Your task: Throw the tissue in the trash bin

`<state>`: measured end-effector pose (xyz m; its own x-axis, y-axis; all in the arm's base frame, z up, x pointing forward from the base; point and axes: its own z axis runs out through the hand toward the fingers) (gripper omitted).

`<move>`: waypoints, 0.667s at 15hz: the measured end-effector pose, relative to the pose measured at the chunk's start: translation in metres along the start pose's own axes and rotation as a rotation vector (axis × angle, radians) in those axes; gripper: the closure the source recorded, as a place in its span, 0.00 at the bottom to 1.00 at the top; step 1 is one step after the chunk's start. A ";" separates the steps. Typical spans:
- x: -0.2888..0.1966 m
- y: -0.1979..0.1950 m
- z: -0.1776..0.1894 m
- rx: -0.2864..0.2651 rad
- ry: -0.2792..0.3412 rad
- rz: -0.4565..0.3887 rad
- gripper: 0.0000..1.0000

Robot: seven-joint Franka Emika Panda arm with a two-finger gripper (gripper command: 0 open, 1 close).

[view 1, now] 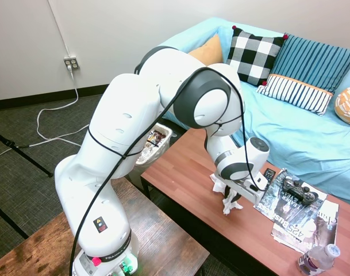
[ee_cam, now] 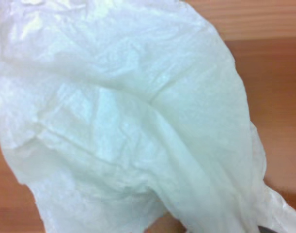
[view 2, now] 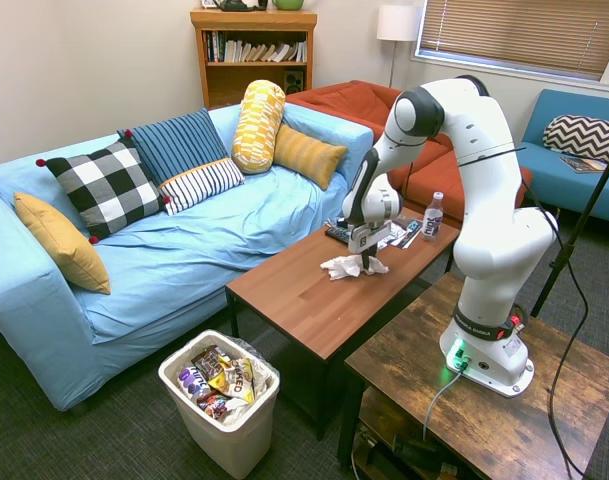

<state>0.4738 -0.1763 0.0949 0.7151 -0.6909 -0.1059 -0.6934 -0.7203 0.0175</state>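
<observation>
While crumpled on the wooden coffee table point(view 2: 314, 290), tissue point(view 2: 349, 265) noted directly under the gripper point(view 2: 367, 262), between the table's middle and the magazines point(view 1: 295, 215). Appears as a white wad with a loose tail, filling most of the wrist view point(ee_cam: 128, 116) with bare wood around it. Fingers pointed straight down into the wad; contact with the paper evident in both exterior views, yet closure of the fingers not discernible from either, so grip status recorded as undetermined. Vertical approach judged suitable for soft paper lying flat on a hard top, since pinching from above gathers the folds.

Just beside the tissue toward the sofa point(view 2: 184, 250): black remote point(view 1: 269, 175), game controller point(view 1: 299, 190) on the magazines; farther off, plastic water bottle point(view 2: 433, 216) near the table's far end. Remote and controller close enough to be brushed on a sloppy lift.

Trash bin point(view 2: 224, 425) found on the carpet off the table's opposite end, well apart from the tissue and lower than the tabletop, lined with thin plastic and already holding snack wrappers. Placement judged to call for a lift, a carry across the table length, and a release above the opening. Trailing tail flagged as a snag risk at the table edge or bin rim.
</observation>
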 end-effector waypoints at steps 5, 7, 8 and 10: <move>-0.002 -0.011 -0.024 0.034 0.008 -0.016 1.00; -0.021 -0.026 -0.050 0.067 0.013 -0.042 1.00; -0.038 -0.040 -0.066 0.082 0.020 -0.070 1.00; -0.090 -0.081 -0.095 0.106 0.035 -0.118 1.00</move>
<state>0.4744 -0.0613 0.1973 0.7936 -0.6048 -0.0661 -0.6084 -0.7876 -0.0980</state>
